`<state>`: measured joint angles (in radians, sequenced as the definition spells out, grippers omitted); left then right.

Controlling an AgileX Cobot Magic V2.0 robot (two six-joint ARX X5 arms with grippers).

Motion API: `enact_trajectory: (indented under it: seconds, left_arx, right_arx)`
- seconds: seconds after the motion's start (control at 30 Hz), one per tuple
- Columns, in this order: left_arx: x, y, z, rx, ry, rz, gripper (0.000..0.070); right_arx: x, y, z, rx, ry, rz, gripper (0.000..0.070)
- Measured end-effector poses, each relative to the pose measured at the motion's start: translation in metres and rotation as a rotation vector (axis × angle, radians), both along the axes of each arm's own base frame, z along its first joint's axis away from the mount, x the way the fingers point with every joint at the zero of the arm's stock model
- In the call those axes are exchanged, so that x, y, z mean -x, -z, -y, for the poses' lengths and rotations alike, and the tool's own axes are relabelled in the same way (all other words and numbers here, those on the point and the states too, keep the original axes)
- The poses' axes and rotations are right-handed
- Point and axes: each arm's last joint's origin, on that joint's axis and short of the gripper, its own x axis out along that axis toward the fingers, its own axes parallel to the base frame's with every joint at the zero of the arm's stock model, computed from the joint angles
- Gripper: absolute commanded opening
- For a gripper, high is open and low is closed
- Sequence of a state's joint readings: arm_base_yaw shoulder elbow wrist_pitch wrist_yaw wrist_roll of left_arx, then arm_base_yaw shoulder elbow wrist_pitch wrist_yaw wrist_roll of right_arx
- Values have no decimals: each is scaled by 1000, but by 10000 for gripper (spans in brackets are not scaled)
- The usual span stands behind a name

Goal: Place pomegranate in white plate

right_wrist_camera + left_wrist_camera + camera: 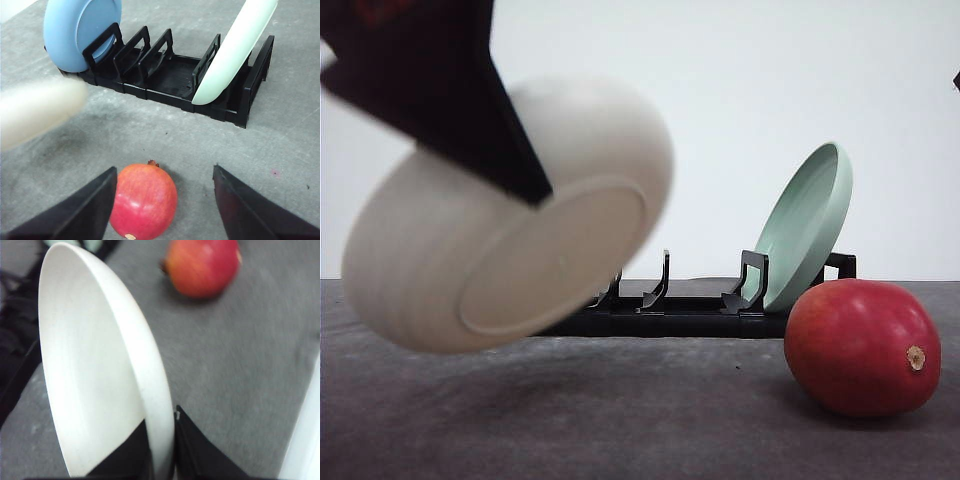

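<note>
Front view: the left gripper (525, 180) holds the white plate (510, 225) off the grey table (620, 420), tilted, its underside facing the camera and blurred.
Left gripper: closed on the white plate's rim; in the left wrist view its two dark fingers (200, 455) pinch the rim from either side, one on the inner face, one on the outer.
White plate: held on edge in the left wrist view (95, 375), reaching up and away from the fingertips; not touching the table in the front view.
Pomegranate from the left gripper: beyond the held plate and off to one side of it (202, 265), resting on the table, well apart from the fingers.
Right gripper: wide open (165, 200), nothing between its fingers (75, 210).
Pomegranate from the right gripper: on the table well below and beyond the open fingers (144, 200), not between them.
Rack: a black dish rack (165, 75) stands on the table ahead of the right gripper, past the pomegranate.
Rack contents: a blue plate (75, 30) upright at one end, a pale green plate (235, 55) leaning at the other end, slots between them bare.
Pale green plate, front view: leaning in the rack (810, 225) just behind the pomegranate (862, 345).
</note>
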<state>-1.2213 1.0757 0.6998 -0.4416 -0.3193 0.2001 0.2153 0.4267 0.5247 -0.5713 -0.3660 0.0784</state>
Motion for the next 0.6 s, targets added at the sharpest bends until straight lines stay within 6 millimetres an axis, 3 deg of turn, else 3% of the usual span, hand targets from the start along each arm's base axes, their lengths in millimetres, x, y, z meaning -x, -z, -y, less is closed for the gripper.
enact_trajectory:
  seconds: [0.23, 0.6]
  left_arx:
    - [-4, 27, 27, -255, 56, 102, 10]
    - [-16, 42, 61, -465, 138, 167, 13]
  right_arx:
    - [0, 0, 0, 0, 0, 0, 384]
    - [0, 0, 0, 0, 0, 0, 384]
